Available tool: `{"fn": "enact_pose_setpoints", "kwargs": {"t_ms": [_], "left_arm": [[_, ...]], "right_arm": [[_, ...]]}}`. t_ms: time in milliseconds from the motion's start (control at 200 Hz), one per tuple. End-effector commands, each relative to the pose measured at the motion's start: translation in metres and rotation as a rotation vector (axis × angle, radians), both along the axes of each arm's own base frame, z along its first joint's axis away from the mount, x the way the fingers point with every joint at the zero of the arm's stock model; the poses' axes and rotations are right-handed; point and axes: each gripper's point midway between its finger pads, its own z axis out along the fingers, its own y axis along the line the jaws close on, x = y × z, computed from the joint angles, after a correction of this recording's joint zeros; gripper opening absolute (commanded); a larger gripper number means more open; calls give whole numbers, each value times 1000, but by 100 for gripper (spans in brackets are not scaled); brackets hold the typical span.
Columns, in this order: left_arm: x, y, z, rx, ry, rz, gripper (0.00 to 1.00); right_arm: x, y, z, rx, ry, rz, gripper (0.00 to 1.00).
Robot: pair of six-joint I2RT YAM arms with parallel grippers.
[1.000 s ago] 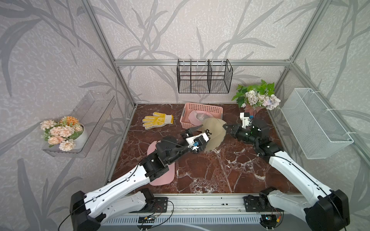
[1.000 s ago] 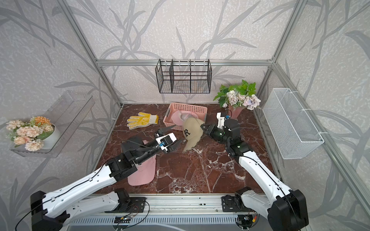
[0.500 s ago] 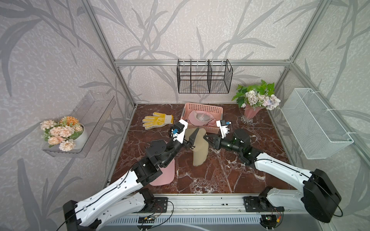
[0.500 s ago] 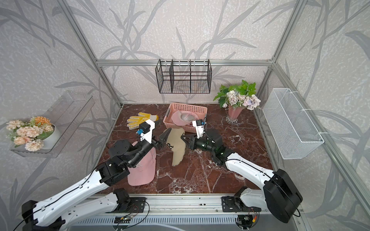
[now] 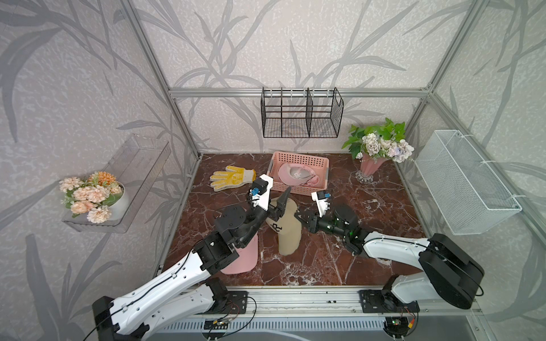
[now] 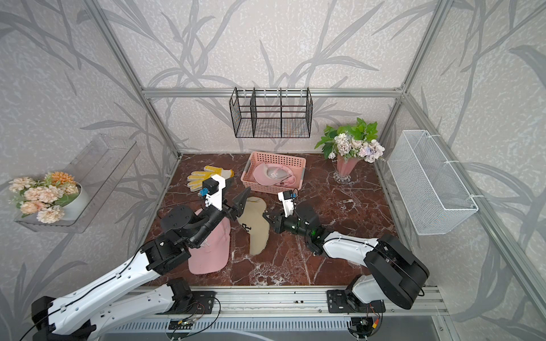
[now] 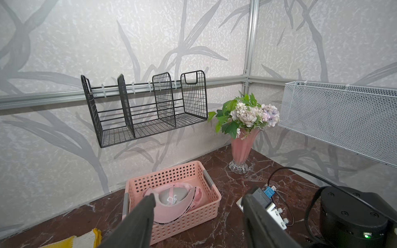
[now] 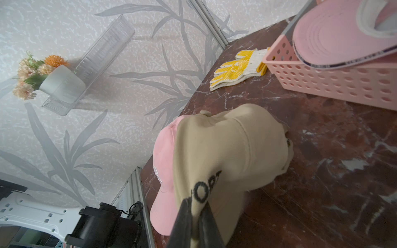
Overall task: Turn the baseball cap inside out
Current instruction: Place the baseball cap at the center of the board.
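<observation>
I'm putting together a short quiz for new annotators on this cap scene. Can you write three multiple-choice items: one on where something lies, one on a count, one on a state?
1. Where do the yellow gloves lie?
A) on the table beside the pink basket
B) inside the black wire rack
C) on the clear wall shelf

2. How many caps are in view?
A) one
B) two
C) three

3. How do the jaws of the right gripper stand?
A) wide apart, holding nothing
B) shut on the beige cap
C) shut on a glove

Answers:
1 A: both top views show the gloves resting on the marble next to the basket.
2 C: there is the beige cap, a pink cap on the table and a pink cap in the basket.
3 B: the right wrist view shows beige fabric pinched between them.
</observation>
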Motion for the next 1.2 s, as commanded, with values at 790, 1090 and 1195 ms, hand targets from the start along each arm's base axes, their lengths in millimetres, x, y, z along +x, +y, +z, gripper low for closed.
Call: {"fn": "enact_pose_setpoints", "kwargs": {"t_ms": [790,1090,1195], "left_arm": [[12,-9,-4,-7,49,-9,68],[20,-7,-15,-2,89,12,70],[28,-8,-24,17,123,23,72]], "right_arm": [[-5,-3,-72,-154,75,14,19],[2,-14,-78,-220,73,-50,54],[5,-24,-73,-268,45,-94,59]]}}
